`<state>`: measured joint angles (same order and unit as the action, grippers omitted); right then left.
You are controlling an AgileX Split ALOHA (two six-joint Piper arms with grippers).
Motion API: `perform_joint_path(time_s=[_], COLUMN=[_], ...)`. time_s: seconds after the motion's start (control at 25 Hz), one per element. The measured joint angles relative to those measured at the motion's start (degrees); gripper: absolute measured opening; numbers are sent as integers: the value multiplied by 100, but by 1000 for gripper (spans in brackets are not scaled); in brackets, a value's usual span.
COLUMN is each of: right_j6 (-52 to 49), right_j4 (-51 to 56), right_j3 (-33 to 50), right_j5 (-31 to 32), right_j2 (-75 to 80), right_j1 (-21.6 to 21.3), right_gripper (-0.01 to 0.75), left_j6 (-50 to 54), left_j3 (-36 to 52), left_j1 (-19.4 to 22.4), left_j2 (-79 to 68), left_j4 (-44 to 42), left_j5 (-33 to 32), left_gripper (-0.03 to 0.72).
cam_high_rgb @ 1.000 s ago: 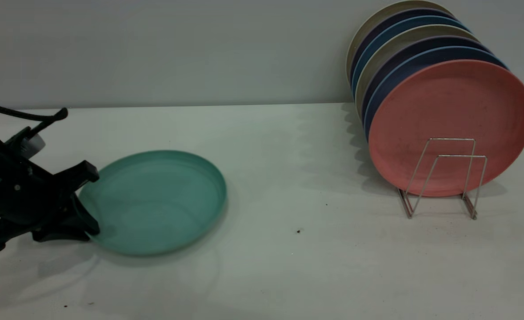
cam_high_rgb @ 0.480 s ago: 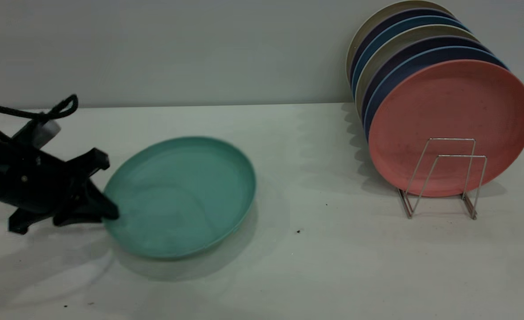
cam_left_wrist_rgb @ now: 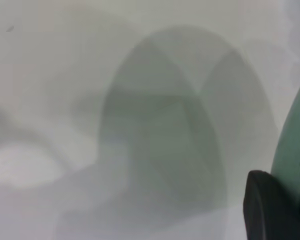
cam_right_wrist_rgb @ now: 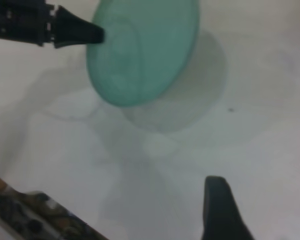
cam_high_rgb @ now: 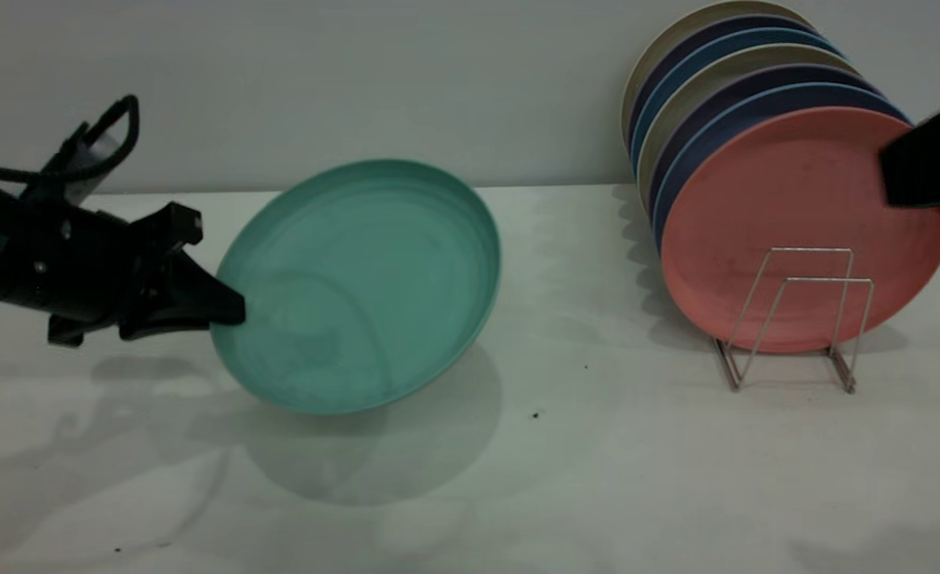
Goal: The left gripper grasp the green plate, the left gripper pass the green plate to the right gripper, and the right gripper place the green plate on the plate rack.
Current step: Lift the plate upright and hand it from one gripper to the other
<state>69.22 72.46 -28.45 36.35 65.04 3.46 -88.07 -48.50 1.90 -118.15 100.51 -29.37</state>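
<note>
My left gripper [cam_high_rgb: 226, 311] is shut on the near-left rim of the green plate [cam_high_rgb: 358, 287]. It holds the plate off the table, tilted with its far edge raised. In the left wrist view one black finger [cam_left_wrist_rgb: 267, 210] presses the plate's rim [cam_left_wrist_rgb: 292, 160]. My right gripper [cam_high_rgb: 928, 171] shows at the right edge, in front of the salmon-pink plate [cam_high_rgb: 788, 199] and far from the green plate. In the right wrist view it [cam_right_wrist_rgb: 264, 215] is open and empty, and the green plate [cam_right_wrist_rgb: 142, 50] and the left gripper [cam_right_wrist_rgb: 90, 34] lie farther off. The wire plate rack [cam_high_rgb: 828, 280] stands at the right.
The rack holds several upright plates, blue [cam_high_rgb: 725, 112] and beige [cam_high_rgb: 677, 48] behind the pink one. Two front wire loops stand in front of the pink plate. The white table [cam_high_rgb: 581, 478] stretches between the green plate and the rack. A grey wall runs behind.
My left gripper has lifted the green plate off the table, up and to the right, and tilted it. My right gripper has come into view at the right edge.
</note>
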Motion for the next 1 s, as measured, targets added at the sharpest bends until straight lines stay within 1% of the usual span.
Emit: perform_joint_path(time_s=[0.28,0.44,0.72,1.0], right_j6=[2185,3067,3371,3406], right_j4=[2171,2793,2898,2904], right_j3=[-30,-48,-85,-85], right_j5=[55,329,534,561], right_j2=[1489,2310,3232,3421], right_j1=[0,0,0,0], right_gripper=[436,436,436,436], left_j6=[-72,-40,77,83], left_j3=[0,0,0,0], left_j1=[-639,-981,-1591,-1967], left_j2=[300,318,318,318], left_j4=[0,0,0,0], left_j5=[4,52,308,338], left_gripper=[14,14,14,14])
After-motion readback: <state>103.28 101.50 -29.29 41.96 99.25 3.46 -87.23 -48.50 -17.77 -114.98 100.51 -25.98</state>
